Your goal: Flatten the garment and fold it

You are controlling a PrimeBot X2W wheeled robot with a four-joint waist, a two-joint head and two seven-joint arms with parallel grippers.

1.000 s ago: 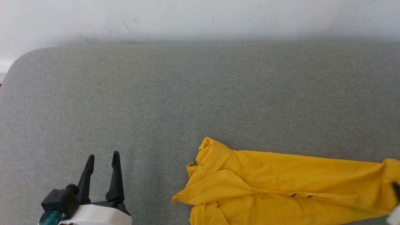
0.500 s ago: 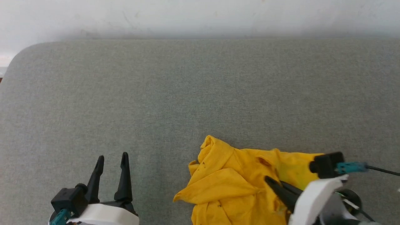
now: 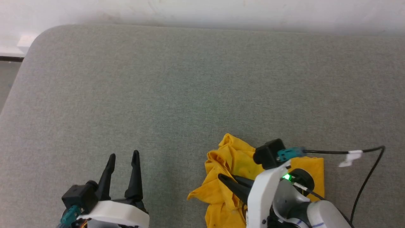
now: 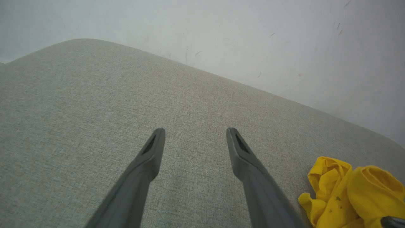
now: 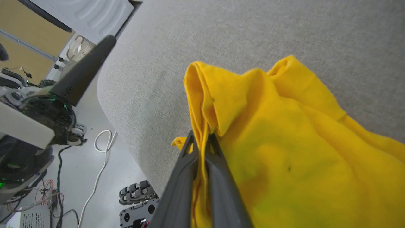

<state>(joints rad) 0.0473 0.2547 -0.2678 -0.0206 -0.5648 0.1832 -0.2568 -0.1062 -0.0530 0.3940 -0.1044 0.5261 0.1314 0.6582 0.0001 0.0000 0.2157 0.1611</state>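
shirt (image 3: 229,155) is a flattened strip, its right end being folded over to the left, at the table's (image 3: 158,79) near edge, right of its middle. right gripper (image 5: 200,136) is pinched tight on a fold of it there. left gripper (image 3: 123,154) is spread wide and empty over the table's near-left part. My read: flattening and the lengthwise folds done, the fold of the right end to the left nearly finished.
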